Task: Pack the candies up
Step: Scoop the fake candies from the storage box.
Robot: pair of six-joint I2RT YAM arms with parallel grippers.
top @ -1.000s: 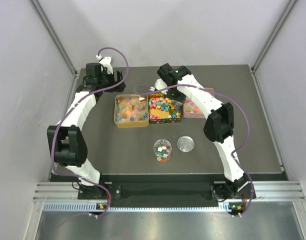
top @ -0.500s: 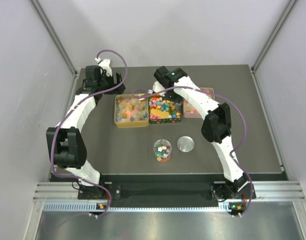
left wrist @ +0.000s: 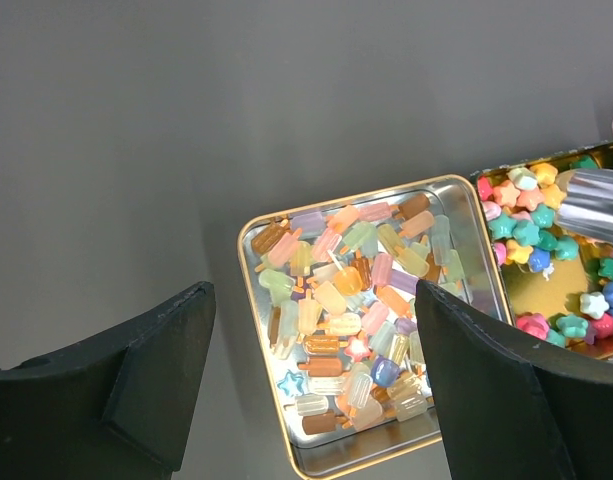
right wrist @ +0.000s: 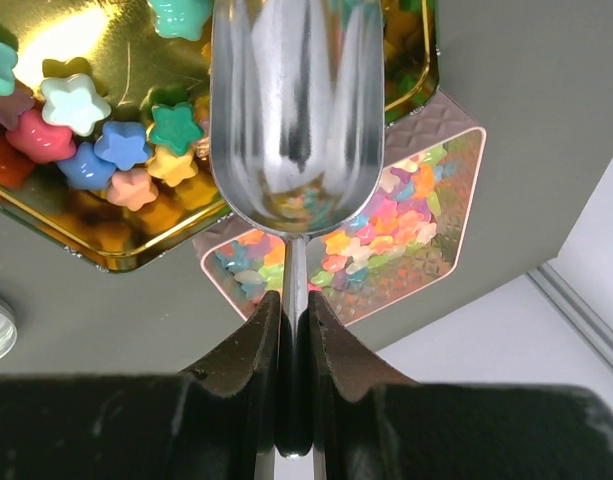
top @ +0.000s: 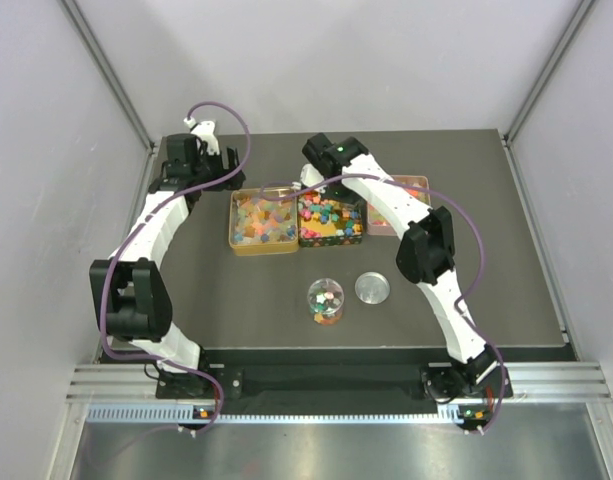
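while the right gripper [right wrist: 293, 318] pinched the thin handle of a metal scoop [right wrist: 294, 110] between fingers pressed tight against it, the scoop's bowl hung over the corner of a gold-lined tin [right wrist: 76, 35] of star-shaped candies [right wrist: 121, 145], with a pink tin [right wrist: 464, 150] of smaller mixed pieces just past it. the bowl showed only coloured reflections. the left gripper [left wrist: 311, 350] hovered above the dark table [left wrist: 236, 100] with its fingers [left wrist: 136, 370] spread wide and nothing between them, looking down on a square gold-rimmed tin [left wrist: 252, 300] heaped with pale popsicle-shaped pieces. from the top view the three tins sat side by side toward the far half of the table, the square one on the left, the star tin in the middle, the pink one on the right under the right arm. nearer the arms a clear jar [top: 326, 300] stood upright and uncovered, partly filled with more candies, and a round silver lid [top: 372, 288] lay flat just beside it on its right.
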